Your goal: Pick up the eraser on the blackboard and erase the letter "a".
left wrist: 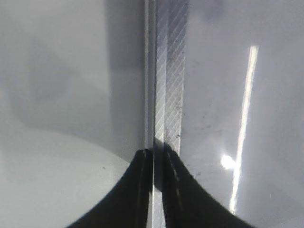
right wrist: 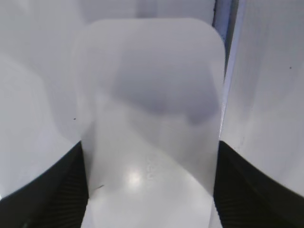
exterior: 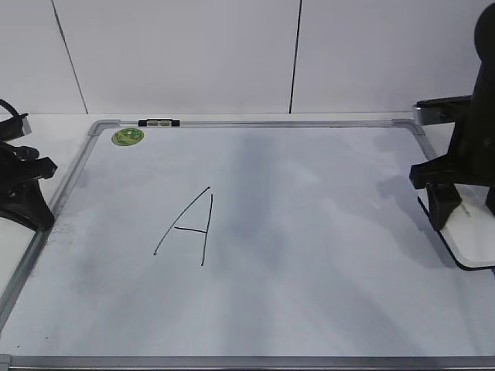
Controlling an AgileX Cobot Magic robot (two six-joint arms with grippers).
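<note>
from my right wrist feed the right gripper (right wrist: 149,190) straddles the eraser (right wrist: 149,109), its fingers (right wrist: 52,190) pinching the white block's long sides, though the blur keeps me from swearing to firm contact. the eraser sits at the right edge of the blackboard (exterior: 309,309). to do this well i'd lift it flat and keep the black face level. i see no lowercase letter "a" anywhere on the board; only the capital "A" (exterior: 189,228) remains, so i'd steer clear of it. the left gripper (left wrist: 156,190) is pressed together over the left frame rail. farther back sit the green sticker (exterior: 128,137) and a small clip (exterior: 158,123), both out of the way.
</note>
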